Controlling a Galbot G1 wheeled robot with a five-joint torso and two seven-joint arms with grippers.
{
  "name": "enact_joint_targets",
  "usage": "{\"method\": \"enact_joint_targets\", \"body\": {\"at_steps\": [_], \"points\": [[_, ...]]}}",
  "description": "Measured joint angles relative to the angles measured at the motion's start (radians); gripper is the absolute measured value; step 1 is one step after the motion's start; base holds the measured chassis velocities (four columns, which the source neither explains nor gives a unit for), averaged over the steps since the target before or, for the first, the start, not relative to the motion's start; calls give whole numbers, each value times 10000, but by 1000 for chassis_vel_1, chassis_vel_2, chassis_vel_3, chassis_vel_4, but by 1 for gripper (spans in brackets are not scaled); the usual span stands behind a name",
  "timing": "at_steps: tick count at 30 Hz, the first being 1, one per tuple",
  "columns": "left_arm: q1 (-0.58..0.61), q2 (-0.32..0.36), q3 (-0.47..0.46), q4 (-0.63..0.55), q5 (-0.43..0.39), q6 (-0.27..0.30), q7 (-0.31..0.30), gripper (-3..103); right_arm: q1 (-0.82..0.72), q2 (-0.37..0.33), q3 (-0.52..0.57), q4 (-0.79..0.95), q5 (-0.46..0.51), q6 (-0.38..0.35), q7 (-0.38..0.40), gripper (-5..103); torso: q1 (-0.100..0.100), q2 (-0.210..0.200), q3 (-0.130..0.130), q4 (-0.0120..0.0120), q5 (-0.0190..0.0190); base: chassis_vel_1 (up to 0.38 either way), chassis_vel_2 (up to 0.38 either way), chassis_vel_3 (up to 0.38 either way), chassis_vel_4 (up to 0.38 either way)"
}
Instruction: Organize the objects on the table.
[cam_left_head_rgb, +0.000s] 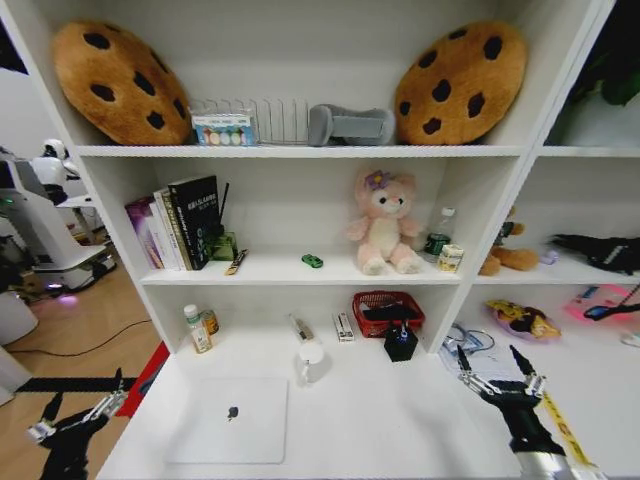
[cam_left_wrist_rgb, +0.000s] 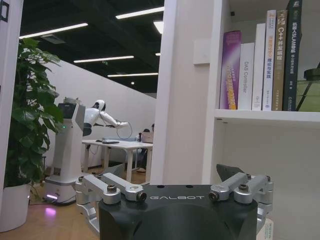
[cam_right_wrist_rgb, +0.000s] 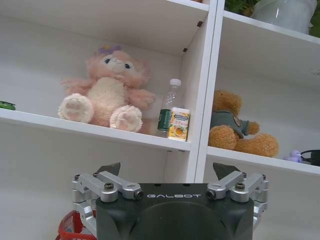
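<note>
A silver laptop (cam_left_head_rgb: 228, 420) with a dark logo lies shut on the long white table (cam_left_head_rgb: 390, 425), front left. The tiny green toy car (cam_left_head_rgb: 312, 261) sits on the middle shelf, left of the pink plush; the right wrist view catches the car (cam_right_wrist_rgb: 6, 105) at its edge. What look like a white pen and a small white box lie side by side at the table's back. My left gripper (cam_left_head_rgb: 80, 415) hangs open beyond the table's left end, over the floor. My right gripper (cam_left_head_rgb: 497, 375) is open above the table's right part, empty. Both wrist views show the spread fingers: left gripper (cam_left_wrist_rgb: 165, 177), right gripper (cam_right_wrist_rgb: 167, 169).
A white mug (cam_left_head_rgb: 311, 355) stands behind the laptop. A red basket (cam_left_head_rgb: 388, 312), a black box (cam_left_head_rgb: 400, 343) and bottles (cam_left_head_rgb: 198, 328) line the back. A yellow ruler (cam_left_head_rgb: 560, 425) lies beside my right arm. Books (cam_left_head_rgb: 180, 222) and a pink plush (cam_left_head_rgb: 383, 222) fill the shelf.
</note>
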Motion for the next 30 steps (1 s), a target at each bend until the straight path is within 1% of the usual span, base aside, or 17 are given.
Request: {"method": "enact_joint_targets", "body": {"at_steps": [9, 11, 14, 21, 30], "points": [[0, 0, 0, 0, 0, 0, 0, 100, 0, 0, 0, 0, 0, 0, 0, 100, 1, 0, 0, 2, 3, 141, 129, -126, -114], [0, 0, 0, 0, 0, 0, 0, 100, 0, 0, 0, 0, 0, 0, 0, 100, 0, 1, 0, 2, -1, 93, 84, -116, -118], [0, 0, 0, 0, 0, 0, 0, 100, 0, 0, -1, 0, 0, 0, 0, 100, 0, 0, -1, -1, -3, 88, 67, -83, -92], [1, 0, 0, 0, 0, 0, 0, 100, 0, 0, 0, 0, 0, 0, 0, 100, 0, 0, 0, 3, 3, 4, 7, -10, -5], [0, 0, 0, 0, 0, 0, 0, 100, 1, 0, 0, 0, 0, 0, 0, 100, 1, 0, 1, 2, 0, 2, -1, -6, 1]]}}
